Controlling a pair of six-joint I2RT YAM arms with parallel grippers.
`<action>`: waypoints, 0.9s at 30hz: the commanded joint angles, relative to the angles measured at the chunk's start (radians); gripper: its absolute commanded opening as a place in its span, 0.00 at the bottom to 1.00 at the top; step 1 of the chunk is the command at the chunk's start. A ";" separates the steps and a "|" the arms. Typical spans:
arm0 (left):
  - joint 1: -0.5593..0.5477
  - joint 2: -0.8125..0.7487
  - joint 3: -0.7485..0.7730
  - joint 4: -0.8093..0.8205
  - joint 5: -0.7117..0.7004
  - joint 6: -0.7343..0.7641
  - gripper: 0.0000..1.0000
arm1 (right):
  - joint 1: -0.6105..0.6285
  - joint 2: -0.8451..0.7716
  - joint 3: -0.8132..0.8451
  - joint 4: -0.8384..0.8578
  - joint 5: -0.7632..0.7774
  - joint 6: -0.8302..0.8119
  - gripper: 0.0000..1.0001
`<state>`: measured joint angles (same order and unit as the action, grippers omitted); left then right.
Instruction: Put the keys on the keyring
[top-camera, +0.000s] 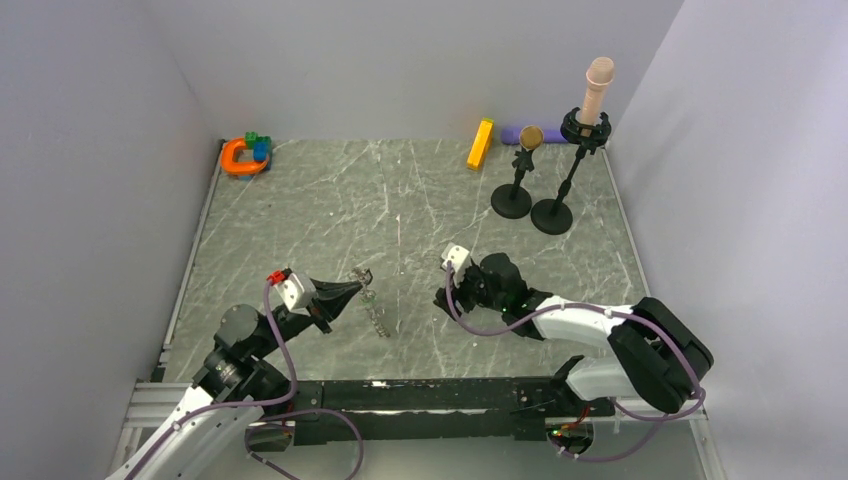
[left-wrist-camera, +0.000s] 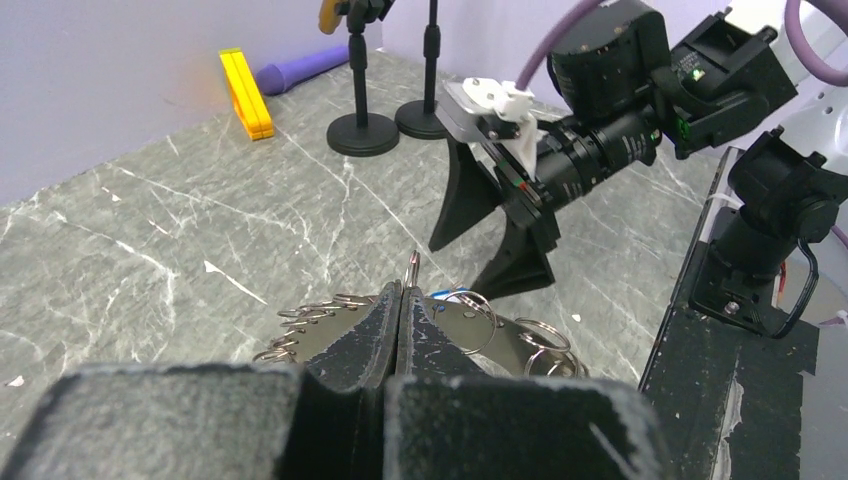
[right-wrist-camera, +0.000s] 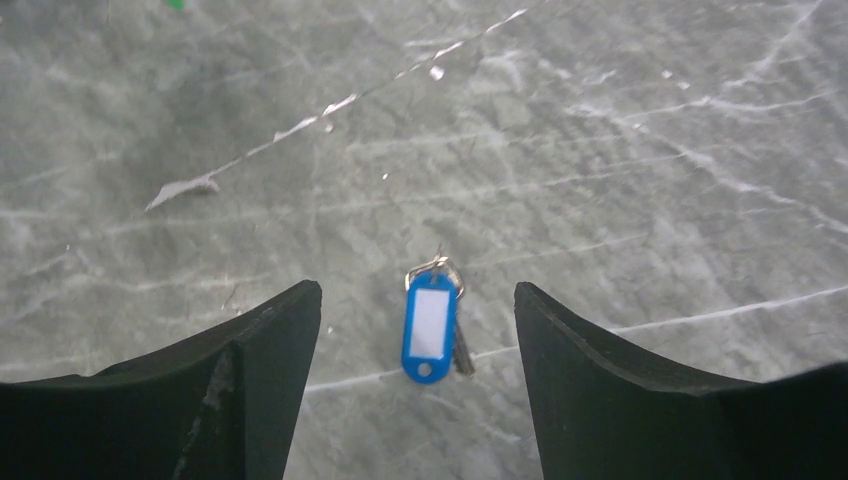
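My left gripper (left-wrist-camera: 400, 298) is shut on the keyring (left-wrist-camera: 330, 335), a flat silvery metal piece with several small split rings along its edge. It holds the keyring well above the table (top-camera: 300, 220), left of centre, where the left gripper (top-camera: 347, 291) and keyring (top-camera: 372, 300) show from above. One of the keys (right-wrist-camera: 430, 326), with a blue plastic tag and a white label, lies flat on the table. My right gripper (right-wrist-camera: 417, 288) hangs open over it with one finger on each side, touching nothing. From above, the right gripper (top-camera: 445, 290) hides that key.
An orange horseshoe toy (top-camera: 238, 157) with green and blue pieces sits at the back left corner. A yellow bar (top-camera: 480, 144), a purple object (top-camera: 515, 134) and two black stands (top-camera: 512, 198) (top-camera: 552, 212) are at the back right. Walls enclose three sides.
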<state>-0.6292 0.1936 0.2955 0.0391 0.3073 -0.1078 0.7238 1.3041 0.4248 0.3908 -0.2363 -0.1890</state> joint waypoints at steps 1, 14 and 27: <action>-0.004 -0.012 0.016 0.056 -0.025 0.014 0.00 | 0.006 -0.001 -0.045 0.183 -0.046 -0.001 0.76; -0.004 0.016 0.010 0.058 -0.039 0.019 0.00 | 0.009 0.029 -0.141 0.356 -0.063 -0.121 0.69; -0.003 0.027 0.012 0.052 -0.059 0.029 0.00 | 0.007 0.071 -0.203 0.466 -0.142 -0.233 0.66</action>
<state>-0.6292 0.2199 0.2955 0.0349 0.2665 -0.0902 0.7280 1.3506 0.2008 0.7689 -0.3435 -0.4042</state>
